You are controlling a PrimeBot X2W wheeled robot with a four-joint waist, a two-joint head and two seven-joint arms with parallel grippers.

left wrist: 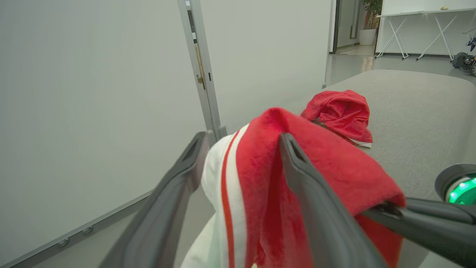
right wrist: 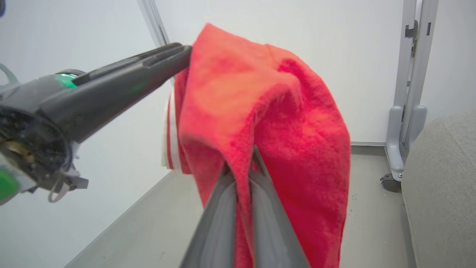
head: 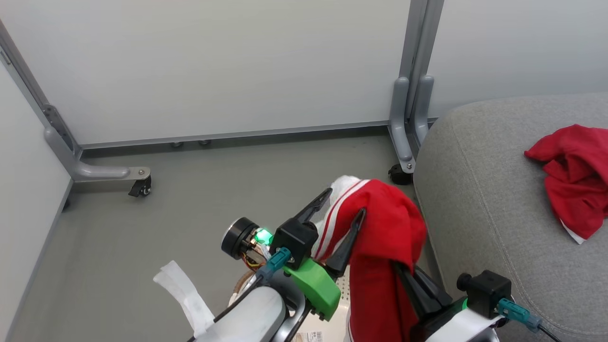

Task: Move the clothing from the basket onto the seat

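A red garment with a white, red-striped part [head: 380,223] hangs in the air beside the grey seat [head: 479,213]. My right gripper [head: 398,267] is shut on its red cloth from below, with the pinch plain in the right wrist view [right wrist: 245,165]. My left gripper [head: 346,201] is open; the cloth lies between the fingers [left wrist: 297,163] and fills the gap [left wrist: 243,138]. A second red garment [head: 572,178] lies crumpled on the seat [left wrist: 420,111]. A bit of the basket's perforated white wall [head: 343,290] shows under my arms.
Pale partition panels stand behind, on grey posts [head: 411,95] with caster feet [head: 140,187] on the grey floor [head: 190,190]. One post foot and wheel [head: 401,175] sit right by the seat's corner. Through a gap, the left wrist view shows folding tables [left wrist: 420,33] far off.
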